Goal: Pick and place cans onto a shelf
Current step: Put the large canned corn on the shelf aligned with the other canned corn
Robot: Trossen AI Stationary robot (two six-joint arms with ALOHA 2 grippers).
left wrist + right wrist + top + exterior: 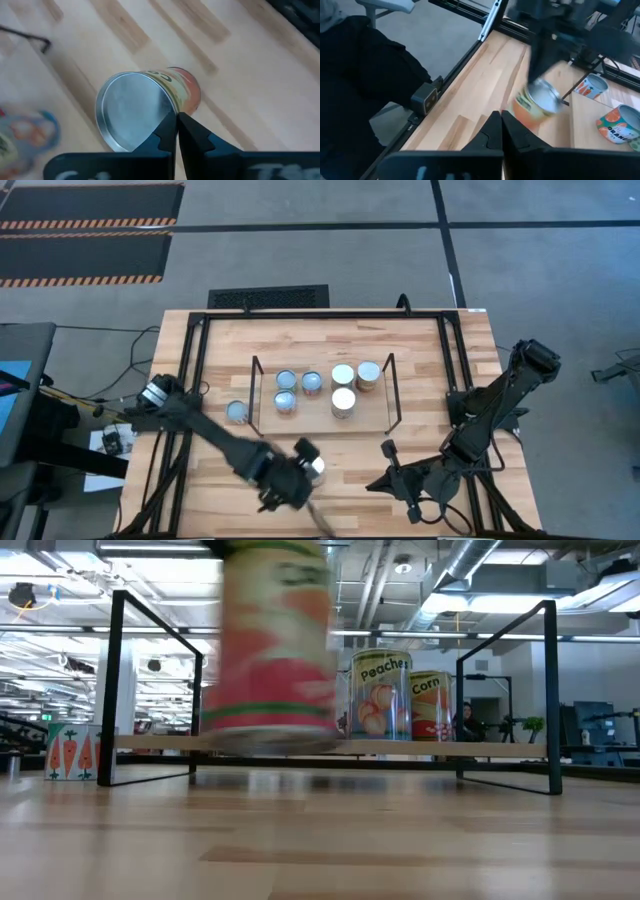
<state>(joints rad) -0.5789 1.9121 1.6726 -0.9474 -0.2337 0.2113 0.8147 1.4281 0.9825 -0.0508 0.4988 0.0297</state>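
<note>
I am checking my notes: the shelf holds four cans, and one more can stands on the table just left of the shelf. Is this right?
Not quite. The shelf holds six cans, not four: three small blue-topped cans and three wider whitish-topped cans, as the high view shows. The rest is right: the carrot can stands on the table just left of the shelf.

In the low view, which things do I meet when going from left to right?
Carrot can → big blurred can in front → peaches can → corn can, both on the shelf.
</note>
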